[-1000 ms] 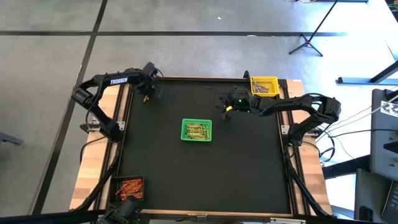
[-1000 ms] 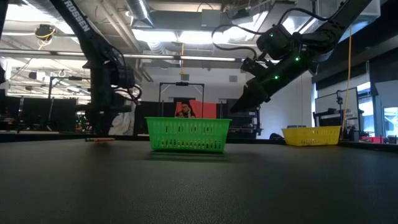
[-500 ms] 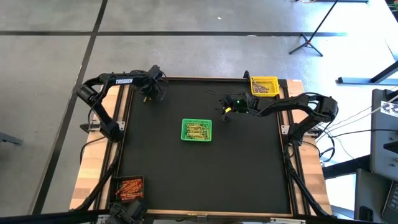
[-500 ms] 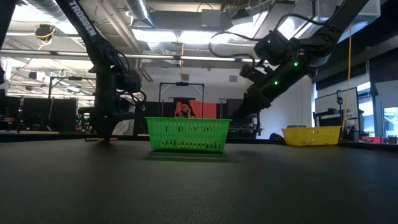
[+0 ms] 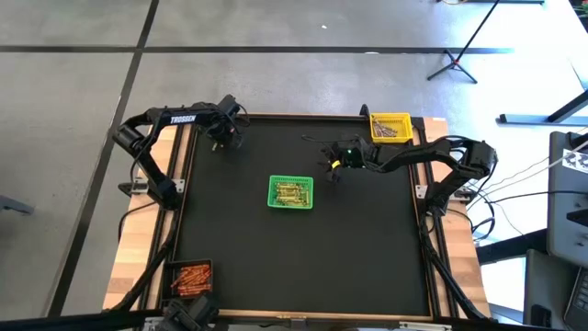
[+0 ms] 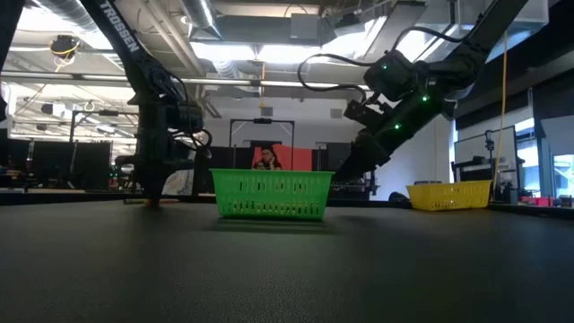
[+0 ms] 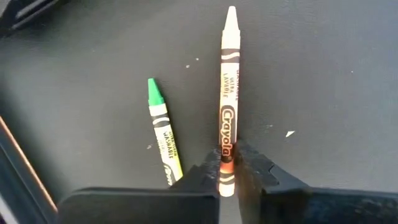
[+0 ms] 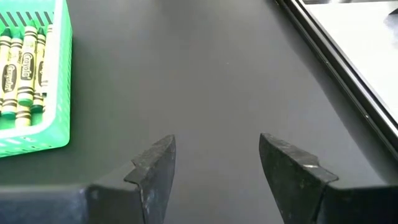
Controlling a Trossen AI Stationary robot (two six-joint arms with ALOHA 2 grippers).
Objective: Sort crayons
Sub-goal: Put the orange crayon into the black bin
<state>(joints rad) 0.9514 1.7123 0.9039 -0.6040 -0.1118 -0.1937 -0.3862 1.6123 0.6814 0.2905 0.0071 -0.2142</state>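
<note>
My left gripper [image 5: 220, 141] is at the table's far left, shut on an orange crayon [image 7: 229, 93], with its fingertips down at the table [image 6: 151, 196]. A green crayon [image 7: 163, 130] lies flat on the black mat right beside it. My right gripper [image 5: 333, 169] is open and empty, above the mat to the right of the green basket [image 5: 290, 192]. Its wrist view shows the two fingers apart [image 8: 214, 168]. Green crayons [image 8: 22, 59] lie in the green basket. My left gripper pinches the orange crayon between its two fingers near its blunt rear end [image 7: 227, 163]. The fingers come from above, pointing down, one on each long side. The crayon lies level, its tip pointing away from the wrist. I cannot tell whether it is off the mat.
A yellow basket [image 5: 390, 127] with crayons stands at the far right corner. A black basket [image 5: 188, 276] with orange and red crayons stands at the near left, off the mat. Bare black mat [image 5: 303, 257] lies between the green basket and the near edge.
My left gripper has gone a little toward the table's right edge, staying low at the far left. My right gripper has gone down and toward the green basket.
</note>
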